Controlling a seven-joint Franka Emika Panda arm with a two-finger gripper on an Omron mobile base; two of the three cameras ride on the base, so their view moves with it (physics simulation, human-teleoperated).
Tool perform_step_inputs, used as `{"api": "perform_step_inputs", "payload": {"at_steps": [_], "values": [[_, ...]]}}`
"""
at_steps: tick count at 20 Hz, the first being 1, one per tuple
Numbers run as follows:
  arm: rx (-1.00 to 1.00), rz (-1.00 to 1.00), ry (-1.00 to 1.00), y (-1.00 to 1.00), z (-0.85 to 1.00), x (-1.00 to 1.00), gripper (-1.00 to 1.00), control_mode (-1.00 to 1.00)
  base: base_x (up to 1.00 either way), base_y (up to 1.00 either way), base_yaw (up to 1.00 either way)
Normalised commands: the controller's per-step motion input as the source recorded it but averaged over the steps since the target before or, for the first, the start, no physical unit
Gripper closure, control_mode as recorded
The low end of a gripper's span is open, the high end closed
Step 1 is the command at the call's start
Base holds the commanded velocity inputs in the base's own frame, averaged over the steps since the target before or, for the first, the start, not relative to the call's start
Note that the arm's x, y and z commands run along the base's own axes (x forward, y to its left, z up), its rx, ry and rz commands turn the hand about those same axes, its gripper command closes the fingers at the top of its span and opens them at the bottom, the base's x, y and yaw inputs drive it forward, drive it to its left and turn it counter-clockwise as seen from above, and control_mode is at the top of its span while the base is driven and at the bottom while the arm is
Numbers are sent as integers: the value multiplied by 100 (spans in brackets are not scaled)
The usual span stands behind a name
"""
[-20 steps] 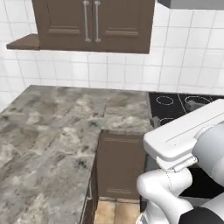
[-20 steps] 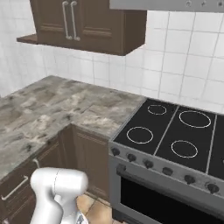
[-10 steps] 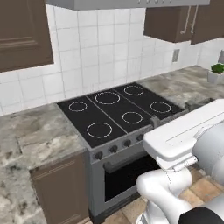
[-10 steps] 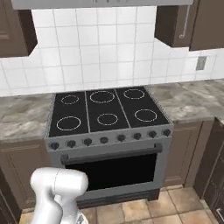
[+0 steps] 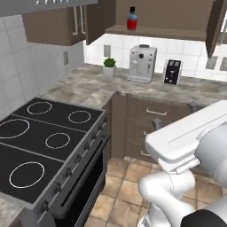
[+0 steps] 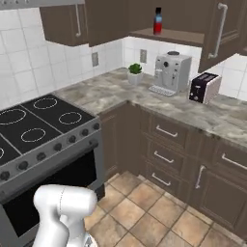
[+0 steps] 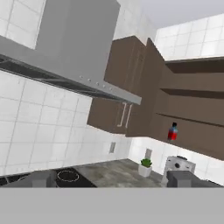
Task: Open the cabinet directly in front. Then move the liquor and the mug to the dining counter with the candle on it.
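Blue-glass liquor (image 5: 131, 20) on brown wooden cabinet (image 6: 181, 34) shelf.

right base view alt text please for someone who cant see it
A blue liquor bottle stands on an open wooden shelf above a marbled corner counter holding a small plant, coffee machine and toaster. A black stove sits left.

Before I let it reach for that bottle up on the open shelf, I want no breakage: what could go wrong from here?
1. The liquor stands near the front edge of a high shelf; a nudge from the open gripper could tip it off.
2. Directly below sit the coffee machine and toaster, so a fall would likely hit them.
3. An open cabinet door hangs beside the shelf; the arm may clip it on approach.
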Motion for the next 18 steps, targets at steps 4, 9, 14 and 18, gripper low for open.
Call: {"api": "perform_step_inputs", "payload": {"at_steps": [4, 9, 14, 18], "values": [[0, 0, 0, 0, 0, 0, -100, 100, 58, -19, -52], [0, 0, 0, 0, 0, 0, -100, 100, 100, 0, -14], [0, 0, 0, 0, 0, 0, -100, 100, 100, -12, -6], [0, 0, 0, 0, 0, 0, -100, 100, 100, -24, 0]]}}
